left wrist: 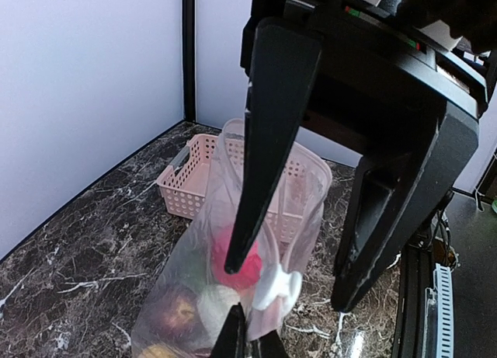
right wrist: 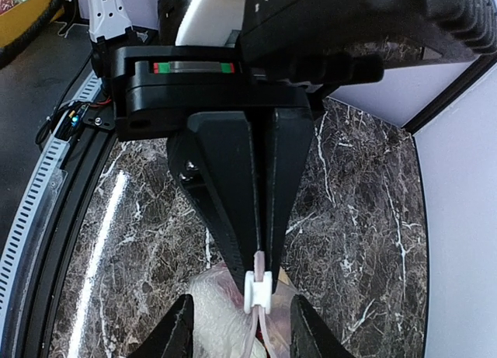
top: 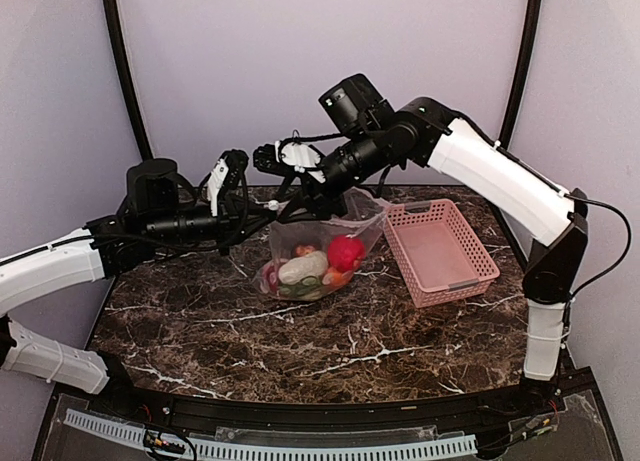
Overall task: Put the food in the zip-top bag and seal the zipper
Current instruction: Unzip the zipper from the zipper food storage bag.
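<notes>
right gripper [right wrist: 242,302] released, fingers [right wrist: 175,335] astride white slider [right wrist: 258,290]. left gripper [right wrist: 260,248] clenched on zipper [right wrist: 258,262]; food [top: 345,253] inside bag [top: 330,226].

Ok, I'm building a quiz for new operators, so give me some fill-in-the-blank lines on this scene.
1. The food lies ___ the bag.
2. The left end effector is ___ on the zipper.
3. The right end effector stands ___.
4. The basket beside the bag is coloured ___.
Missing words: inside; shut; open; pink.
</notes>
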